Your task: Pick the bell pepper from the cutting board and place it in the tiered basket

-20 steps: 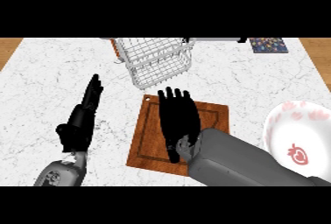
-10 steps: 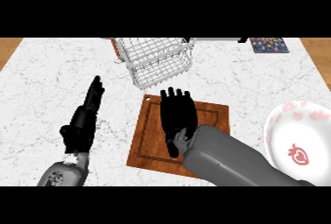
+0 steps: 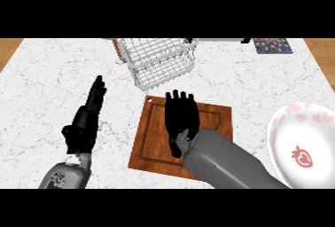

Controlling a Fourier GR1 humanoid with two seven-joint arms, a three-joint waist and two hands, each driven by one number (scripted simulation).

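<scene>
Tabletop (image 3: 52, 75): white marble.
Cutting board (image 3: 216, 119): one, wooden, rectangular.
Tiered basket (image 3: 160, 62): one, white wire.
Right hand (image 3: 181, 117): fingers spread flat.
Left hand (image 3: 88, 115): fingers straight, together.

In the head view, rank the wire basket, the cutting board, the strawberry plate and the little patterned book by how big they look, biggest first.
1. Cutting board, though the right arm covers part of it.
2. Wire basket and strawberry plate: too close to call, since the plate is cut off by the picture's edge.
3. Patterned book, clearly smallest.

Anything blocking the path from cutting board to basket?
Nothing visible. The basket sits just beyond the board's far edge, bare counter between. The right hand lies flat over the board; the pepper itself isn't visible.
</scene>
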